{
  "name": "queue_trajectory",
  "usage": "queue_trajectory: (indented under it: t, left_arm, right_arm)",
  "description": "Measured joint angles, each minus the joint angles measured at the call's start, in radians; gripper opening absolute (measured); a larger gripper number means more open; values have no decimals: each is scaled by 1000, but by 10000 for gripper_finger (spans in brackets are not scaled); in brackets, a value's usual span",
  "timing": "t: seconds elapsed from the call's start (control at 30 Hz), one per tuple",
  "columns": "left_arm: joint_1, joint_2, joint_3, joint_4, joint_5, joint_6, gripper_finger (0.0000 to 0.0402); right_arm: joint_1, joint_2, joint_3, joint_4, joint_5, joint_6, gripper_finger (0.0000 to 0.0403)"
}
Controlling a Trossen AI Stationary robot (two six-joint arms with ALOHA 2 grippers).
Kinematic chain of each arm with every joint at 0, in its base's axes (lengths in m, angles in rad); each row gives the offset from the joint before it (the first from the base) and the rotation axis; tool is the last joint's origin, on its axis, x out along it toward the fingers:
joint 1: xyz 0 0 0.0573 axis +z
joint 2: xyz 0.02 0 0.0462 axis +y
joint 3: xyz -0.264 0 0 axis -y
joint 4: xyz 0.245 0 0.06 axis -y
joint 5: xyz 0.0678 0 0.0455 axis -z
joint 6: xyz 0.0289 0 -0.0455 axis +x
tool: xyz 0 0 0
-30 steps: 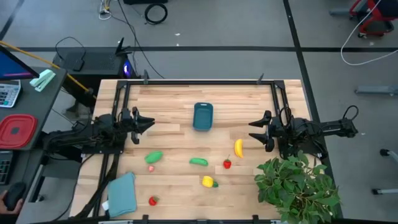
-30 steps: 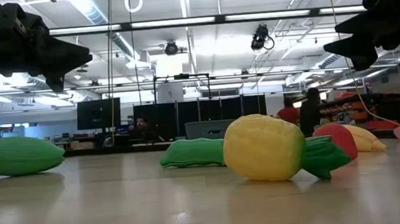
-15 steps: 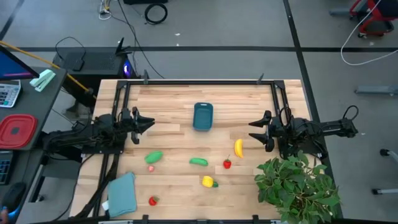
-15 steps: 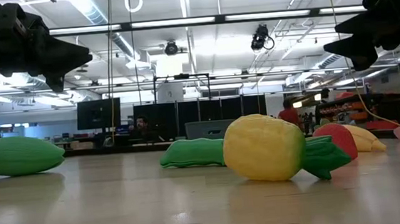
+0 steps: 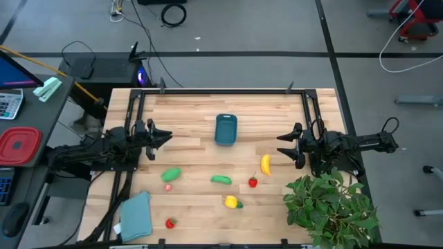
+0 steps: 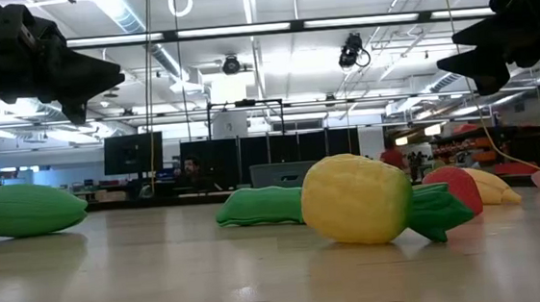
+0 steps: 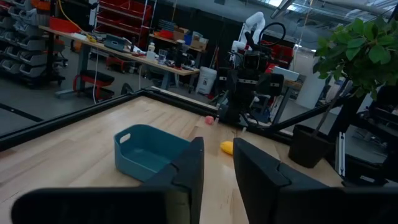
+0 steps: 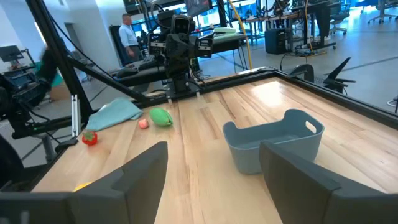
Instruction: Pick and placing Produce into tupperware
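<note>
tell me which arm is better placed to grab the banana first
The right arm. Its claw hangs open just beside the banana, while the left claw sits on the far side of the tupperware, nearer the green leafy piece.

**What I can't make out from here**

On my low view the green leafy piece (image 6: pixel 22 210) is cut by the left edge, and the yellow-and-green piece (image 6: pixel 370 199) blocks a little of the strawberry (image 6: pixel 458 186) behind it, which blocks part of the banana. The tupperware (image 5: pixel 225 129) appears there only in part. Both arms run off the top corners, so that view gives me no grip reading.

From above, the second strawberry (image 5: pixel 170 223) near the teal cloth (image 5: pixel 136 214) is too small to read in detail. The potted plant (image 5: pixel 332 206) overhangs the table's near right corner and is clipped by the frame.

On my left wrist view the banana (image 7: pixel 227 147) is partly behind my own finger.
</note>
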Motion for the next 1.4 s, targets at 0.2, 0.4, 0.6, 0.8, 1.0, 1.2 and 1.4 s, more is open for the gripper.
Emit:
queue_trajectory:
  t: [0.2, 0.4, 0.6, 0.8, 1.0, 1.2, 1.4]
  left_arm:
    - [0, 0, 0, 0, 0, 0, 88]
    - [0, 0, 0, 0, 0, 0, 95]
    - [0, 0, 0, 0, 0, 0, 91]
    - [0, 0, 0, 0, 0, 0, 88]
    - [0, 0, 0, 0, 0, 0, 95]
    - [0, 0, 0, 0, 0, 0, 92]
    - [0, 0, 0, 0, 0, 0, 87]
  right_arm:
    - [0, 0, 0, 0, 0, 0, 263]
    - [0, 0, 0, 0, 0, 0, 263]
    - [0, 0, 0, 0, 0, 0, 263]
    - [0, 0, 0, 0, 0, 0, 263]
    - [0, 0, 0, 0, 0, 0, 263]
    - [0, 0, 0, 0, 0, 0, 263]
    - [0, 0, 0, 1, 1, -2, 263]
